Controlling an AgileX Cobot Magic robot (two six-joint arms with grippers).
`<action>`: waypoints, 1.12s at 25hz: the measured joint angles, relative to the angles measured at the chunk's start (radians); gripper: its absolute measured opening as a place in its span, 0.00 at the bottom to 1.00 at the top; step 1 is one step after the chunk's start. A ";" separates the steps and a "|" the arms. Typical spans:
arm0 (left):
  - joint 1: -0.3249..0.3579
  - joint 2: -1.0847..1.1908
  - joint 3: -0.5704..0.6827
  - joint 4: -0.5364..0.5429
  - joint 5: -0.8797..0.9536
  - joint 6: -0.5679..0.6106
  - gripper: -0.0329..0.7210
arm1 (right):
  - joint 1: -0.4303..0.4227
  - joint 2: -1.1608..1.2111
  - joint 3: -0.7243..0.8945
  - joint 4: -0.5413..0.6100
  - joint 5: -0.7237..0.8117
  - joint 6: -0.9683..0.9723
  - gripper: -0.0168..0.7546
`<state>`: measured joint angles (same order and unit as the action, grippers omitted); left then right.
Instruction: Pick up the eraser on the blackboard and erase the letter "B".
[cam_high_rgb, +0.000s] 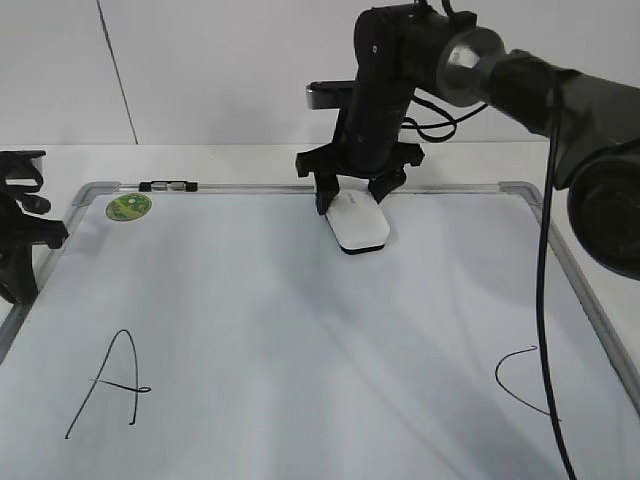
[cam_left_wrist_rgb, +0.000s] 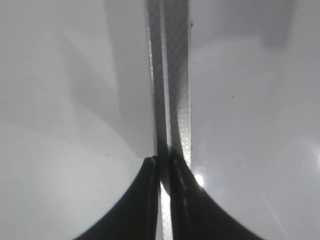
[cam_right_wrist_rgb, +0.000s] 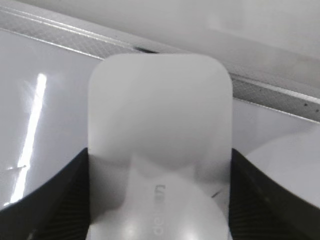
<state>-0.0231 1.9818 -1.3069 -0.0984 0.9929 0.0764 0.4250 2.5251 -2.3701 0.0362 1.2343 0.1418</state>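
Note:
The white eraser (cam_high_rgb: 358, 222) lies on the blackboard (cam_high_rgb: 300, 330) near its far edge, just right of the middle. My right gripper (cam_high_rgb: 352, 190) comes down over its far end with a finger against each long side. In the right wrist view the eraser (cam_right_wrist_rgb: 160, 125) fills the space between the two dark fingers (cam_right_wrist_rgb: 160, 200), which touch its sides. The letter "B" shows in no view. My left gripper (cam_high_rgb: 22, 235) sits at the board's left edge. In the left wrist view its fingers (cam_left_wrist_rgb: 164, 172) are shut and empty over the board's metal frame (cam_left_wrist_rgb: 175, 75).
A large "A" (cam_high_rgb: 115, 385) is drawn at the near left and a curved "C" (cam_high_rgb: 520, 380) at the near right. A green sticker (cam_high_rgb: 128, 207) and a small dark clip (cam_high_rgb: 168, 186) sit at the far left corner. A black cable (cam_high_rgb: 545, 300) hangs over the right side.

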 joint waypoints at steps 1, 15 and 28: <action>0.000 0.000 0.000 -0.002 0.000 0.000 0.07 | 0.000 0.000 0.000 0.002 0.002 0.000 0.71; 0.000 0.000 0.000 0.005 0.026 0.000 0.07 | 0.302 0.001 0.000 0.074 -0.002 -0.069 0.71; 0.000 0.000 0.000 0.003 0.032 0.000 0.07 | 0.189 0.002 0.000 0.041 -0.006 -0.034 0.71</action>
<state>-0.0231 1.9818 -1.3069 -0.0953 1.0251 0.0764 0.6139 2.5274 -2.3701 0.0769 1.2282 0.1076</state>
